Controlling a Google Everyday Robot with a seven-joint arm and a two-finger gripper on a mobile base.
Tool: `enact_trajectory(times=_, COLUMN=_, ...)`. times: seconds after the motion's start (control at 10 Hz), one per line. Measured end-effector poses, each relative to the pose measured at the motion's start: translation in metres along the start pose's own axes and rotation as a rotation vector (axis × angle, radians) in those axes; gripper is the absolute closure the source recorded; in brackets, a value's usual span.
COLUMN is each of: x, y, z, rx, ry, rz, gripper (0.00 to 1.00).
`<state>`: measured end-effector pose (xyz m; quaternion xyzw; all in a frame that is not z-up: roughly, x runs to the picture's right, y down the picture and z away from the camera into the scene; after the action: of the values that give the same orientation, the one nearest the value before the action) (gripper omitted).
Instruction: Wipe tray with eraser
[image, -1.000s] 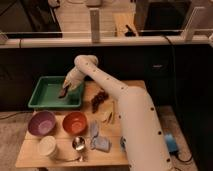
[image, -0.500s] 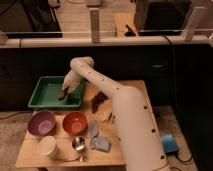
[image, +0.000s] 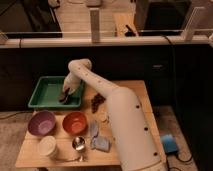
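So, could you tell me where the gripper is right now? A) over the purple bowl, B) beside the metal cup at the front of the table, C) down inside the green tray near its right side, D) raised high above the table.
C: the gripper reaches down into the tray near its right wall, well behind the purple bowl and the orange bowl.

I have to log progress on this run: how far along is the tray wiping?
Reach done: the gripper is down inside the green tray, near its right side, with the dark eraser at its tip. Wiping looks in hand. The tray's left part remains to cover.
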<state>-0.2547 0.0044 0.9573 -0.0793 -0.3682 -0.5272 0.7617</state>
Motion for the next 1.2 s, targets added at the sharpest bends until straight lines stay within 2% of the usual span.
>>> enact_trajectory(times=0.3, x=0.010, y=0.006, z=0.004, rx=-0.013, ry=-0.001, rz=0.037, gripper=0.81)
enact_trajectory(times=0.7, x=0.034, y=0.010, z=-0.003, rx=-0.007, ry=0.021, rz=0.093, gripper=0.81)
enact_trajectory(times=1.2, x=0.026, y=-0.017, z=0.004, rx=0.026, ry=0.002, rz=0.060, gripper=0.81)
